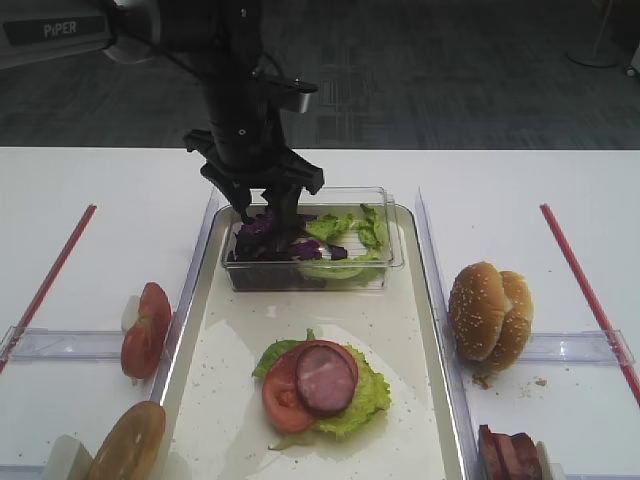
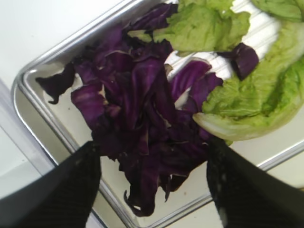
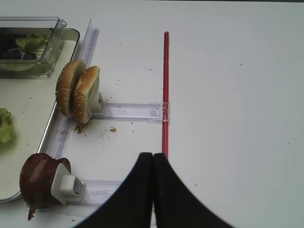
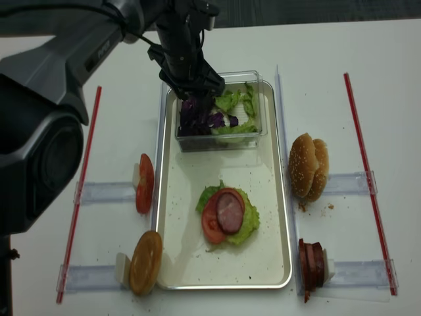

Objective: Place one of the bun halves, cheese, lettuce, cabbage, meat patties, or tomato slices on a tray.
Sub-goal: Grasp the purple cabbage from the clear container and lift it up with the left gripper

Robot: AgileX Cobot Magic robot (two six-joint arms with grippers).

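Spread wide, the left gripper (image 2: 152, 190) straddled purple cabbage (image 2: 142, 128) (in a clear plastic box (image 1: 380, 262) at the tray's (image 1: 420, 400) far end, beside lettuce (image 2: 247, 95)); the right gripper (image 3: 153, 190) sat pressed together beside the tray.

The left arm reaches in from the far left and hangs its wrist steeply downward at the far middle of the scene. Its left pincer (image 1: 268, 206) points straight down with the black fingers (image 2: 71, 190) spread wide, one at each lower corner of the wrist view. The right pincer (image 3: 152, 164) shows only in its own wrist view, fingers pressed together tip to tip, held above the worktop (image 3: 228, 95).
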